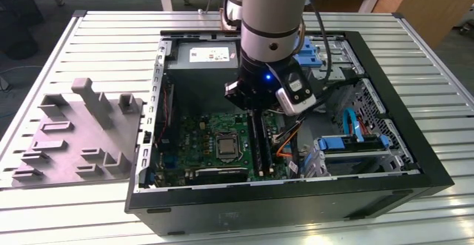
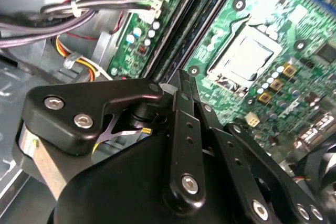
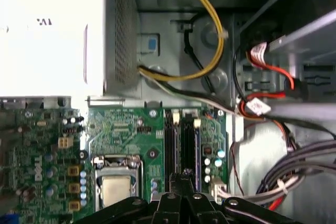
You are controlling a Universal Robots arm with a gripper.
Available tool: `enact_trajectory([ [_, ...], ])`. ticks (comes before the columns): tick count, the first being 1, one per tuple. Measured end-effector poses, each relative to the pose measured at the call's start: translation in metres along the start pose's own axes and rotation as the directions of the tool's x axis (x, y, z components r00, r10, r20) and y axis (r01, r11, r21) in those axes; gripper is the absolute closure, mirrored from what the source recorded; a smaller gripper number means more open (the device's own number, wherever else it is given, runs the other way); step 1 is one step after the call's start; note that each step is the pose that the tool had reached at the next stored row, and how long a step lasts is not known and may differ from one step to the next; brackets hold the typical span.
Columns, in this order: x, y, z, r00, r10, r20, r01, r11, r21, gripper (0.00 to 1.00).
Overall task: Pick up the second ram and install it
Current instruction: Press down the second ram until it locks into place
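Note:
My gripper (image 1: 254, 110) hangs inside the open computer case (image 1: 437, 173), low over the far end of the two long black memory slots (image 1: 260, 140). In both wrist views the gripper (image 3: 181, 176) (image 2: 185, 77) has its fingertips pressed together, shut, with nothing visible between them. The tips sit right over the slots (image 3: 170, 140) (image 2: 176, 40), in line with them. The second ram is hidden; I cannot make out a blue stick in the slots or in the fingers.
The processor socket (image 1: 224, 145) lies beside the slots on the green motherboard. The power supply (image 1: 203, 56) and loose cables (image 3: 210, 35) are at the far end. A drive cage (image 1: 356, 145) stands on the exterior view's right. A grey moulded holder (image 1: 74, 139) rests outside the case.

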State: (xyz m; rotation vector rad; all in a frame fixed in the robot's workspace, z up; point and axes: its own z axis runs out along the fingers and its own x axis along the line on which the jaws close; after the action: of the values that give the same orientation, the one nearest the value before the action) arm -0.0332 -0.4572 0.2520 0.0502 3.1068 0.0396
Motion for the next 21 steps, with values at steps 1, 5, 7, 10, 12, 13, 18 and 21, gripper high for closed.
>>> enact_trajectory([
  [1, 0.0001, 0.0024, 0.0003, 1.0000, 0.000, 0.0000, 0.000, 1.0000, 0.0000, 0.89],
  [5, 0.0004, 0.0107, 0.0028, 1.0000, 0.000, 0.0000, 0.000, 1.0000, 0.0000, 0.89],
  [7, 0.0003, 0.0125, 0.0060, 1.0000, 0.000, 0.0000, 0.000, 1.0000, -0.0002, 0.89],
  [10, 0.0004, 0.0160, 0.0097, 1.0000, 0.000, -0.0001, 0.000, 1.0000, 0.0001, 0.89],
  [12, 0.0006, 0.0191, 0.0120, 1.0000, 0.000, 0.0000, 0.000, 1.0000, 0.0000, 0.89],
  [13, 0.0007, 0.0205, 0.0135, 1.0000, 0.000, -0.0001, 0.000, 1.0000, 0.0000, 0.89],
  [18, 0.0010, 0.0243, 0.0203, 1.0000, 0.000, -0.0001, 0.000, 1.0000, 0.0001, 0.89],
  [21, 0.0012, 0.0254, 0.0233, 1.0000, 0.000, 0.0000, 0.000, 1.0000, -0.0001, 0.89],
])
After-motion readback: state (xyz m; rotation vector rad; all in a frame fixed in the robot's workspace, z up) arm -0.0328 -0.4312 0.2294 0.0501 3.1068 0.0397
